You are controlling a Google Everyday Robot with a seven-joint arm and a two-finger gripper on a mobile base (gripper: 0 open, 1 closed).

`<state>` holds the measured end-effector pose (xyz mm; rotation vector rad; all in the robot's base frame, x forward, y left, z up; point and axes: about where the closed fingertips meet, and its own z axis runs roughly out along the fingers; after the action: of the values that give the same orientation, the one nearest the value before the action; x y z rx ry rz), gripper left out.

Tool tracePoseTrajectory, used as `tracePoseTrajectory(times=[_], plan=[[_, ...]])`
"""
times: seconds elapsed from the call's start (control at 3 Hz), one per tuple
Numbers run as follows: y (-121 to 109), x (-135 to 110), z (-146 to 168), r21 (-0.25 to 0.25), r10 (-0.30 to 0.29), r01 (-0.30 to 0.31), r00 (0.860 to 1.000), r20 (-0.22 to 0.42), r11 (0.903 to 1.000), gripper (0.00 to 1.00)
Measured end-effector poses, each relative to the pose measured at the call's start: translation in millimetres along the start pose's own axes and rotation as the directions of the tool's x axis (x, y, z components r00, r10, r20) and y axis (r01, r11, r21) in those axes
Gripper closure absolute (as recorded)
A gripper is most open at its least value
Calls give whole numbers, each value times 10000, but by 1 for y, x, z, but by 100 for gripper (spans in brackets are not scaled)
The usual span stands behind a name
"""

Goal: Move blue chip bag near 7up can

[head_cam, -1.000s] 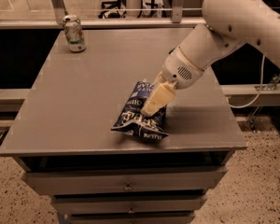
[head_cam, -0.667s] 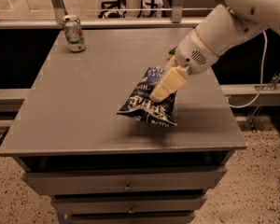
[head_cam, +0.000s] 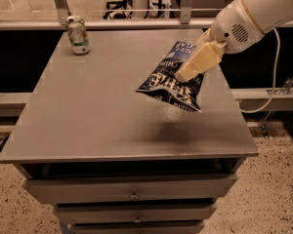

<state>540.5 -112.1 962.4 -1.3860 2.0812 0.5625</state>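
Observation:
The blue chip bag [head_cam: 173, 79] is dark navy foil with white lettering. It hangs tilted in the air above the right half of the grey table [head_cam: 97, 111], with its shadow on the tabletop below it. My gripper [head_cam: 188, 71] comes in from the upper right and is shut on the bag; its cream fingers [head_cam: 198, 61] clamp the bag's upper right part. The 7up can [head_cam: 78, 34], white and green with a silver top, stands upright at the table's far left corner, well apart from the bag.
The table is a grey cabinet with drawers [head_cam: 132, 194] below its front edge. A metal rail and posts [head_cam: 136, 9] run behind the far edge. A white cable [head_cam: 268, 89] hangs at the right, beside a low ledge.
My gripper has lifted the chip bag off the table and carried it up and to the right. The can has not moved.

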Motion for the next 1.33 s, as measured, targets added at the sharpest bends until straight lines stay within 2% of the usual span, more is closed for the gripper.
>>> tracePoseTrajectory(times=[0.33,0.67,1.0,1.33], plan=[[0,0,0,0,-1,1,10000,1,10000,100],[-12,-6,10,101,156,-162,9983,565,9998,100],[-54,-29,37,331,423,-483,9859,1621,9983,100],[-116,-82,78,659,325,-525,9612,2739,9964,100]])
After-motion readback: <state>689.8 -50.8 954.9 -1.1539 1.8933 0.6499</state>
